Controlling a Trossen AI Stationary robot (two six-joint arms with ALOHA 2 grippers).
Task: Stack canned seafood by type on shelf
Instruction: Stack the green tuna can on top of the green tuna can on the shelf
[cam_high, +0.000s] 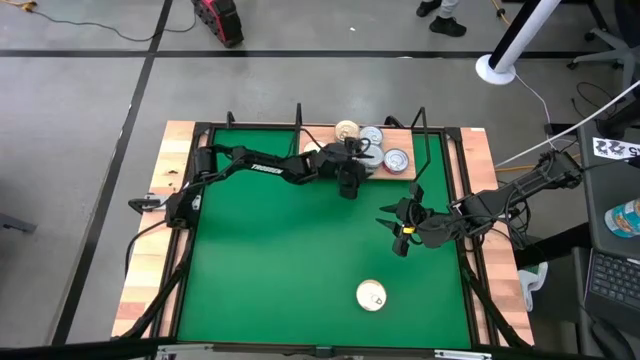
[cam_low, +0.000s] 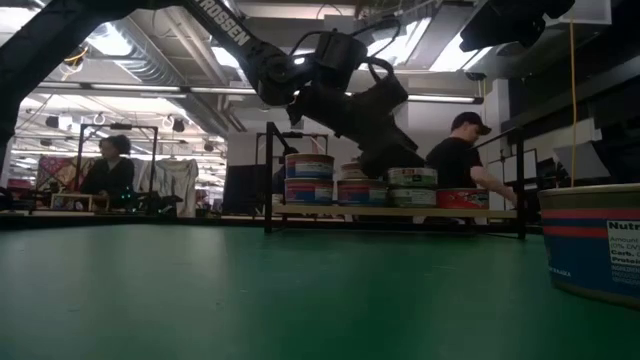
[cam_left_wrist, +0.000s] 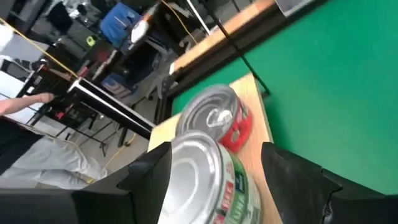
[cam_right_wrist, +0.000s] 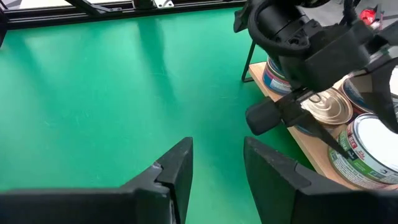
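Green table (cam_high: 280, 250): shelf (cam_high: 392, 177) carries tins (cam_high: 396, 160); left tool (cam_left_wrist: 214, 177) spread astride green-label tin (cam_left_wrist: 205, 180); right tool (cam_right_wrist: 214, 165) empty.

Robotics lab or workshop hall. Grey concrete floor (cam_high: 90, 110) with black tape lines; exposed ceiling ducts and strip lights (cam_low: 150, 60) overhead. Green-topped table (cam_high: 300, 260) edged with light wooden planks, ringed by cables. Open laptop (cam_high: 612, 285) at table's side. People (cam_low: 110, 170) at cluttered benches in background.
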